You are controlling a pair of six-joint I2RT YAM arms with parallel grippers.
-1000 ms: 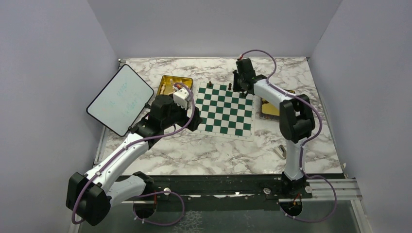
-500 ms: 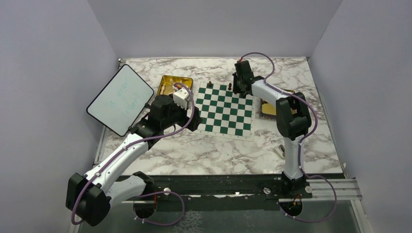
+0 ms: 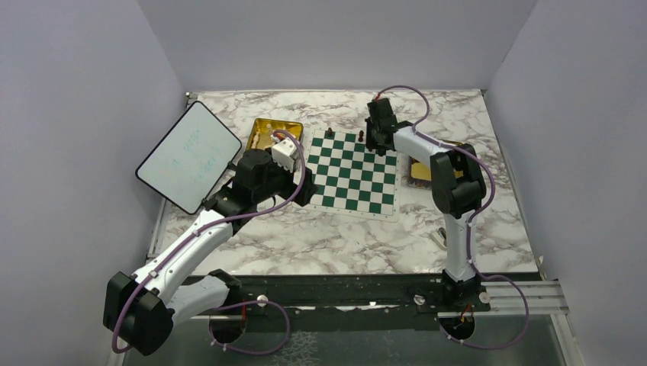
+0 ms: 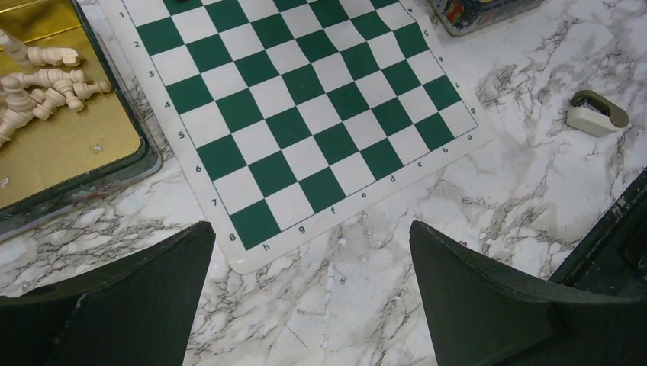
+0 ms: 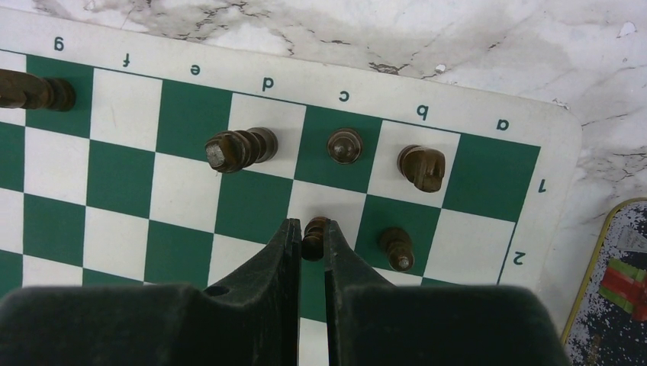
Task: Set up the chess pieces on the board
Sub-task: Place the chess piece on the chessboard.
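The board (image 3: pixel 355 174) lies mid-table, green and white. In the right wrist view my right gripper (image 5: pixel 311 232) is shut on a dark brown pawn (image 5: pixel 314 236), held low over the board (image 5: pixel 122 198) near its far right corner, by the second row. Dark chess pieces stand around it: three in the edge row (image 5: pixel 238 148), (image 5: pixel 344 145), (image 5: pixel 421 166), a pawn (image 5: pixel 397 248) to the right, and another piece (image 5: pixel 30 90) far left. My left gripper (image 4: pixel 311 232) is open over bare marble just off the board's corner (image 4: pixel 252 252). Cream pieces (image 4: pixel 46 84) lie in a gold tray (image 4: pixel 69 152).
A rounded white tablet (image 3: pixel 187 156) leans at the left. A second tray (image 3: pixel 422 171) sits right of the board. A small grey-beige block (image 4: pixel 597 114) lies on the marble near the right arm's base. Purple walls close in three sides.
The right arm has lowered slightly at the board's far edge, still holding the pawn. The left arm has not moved.
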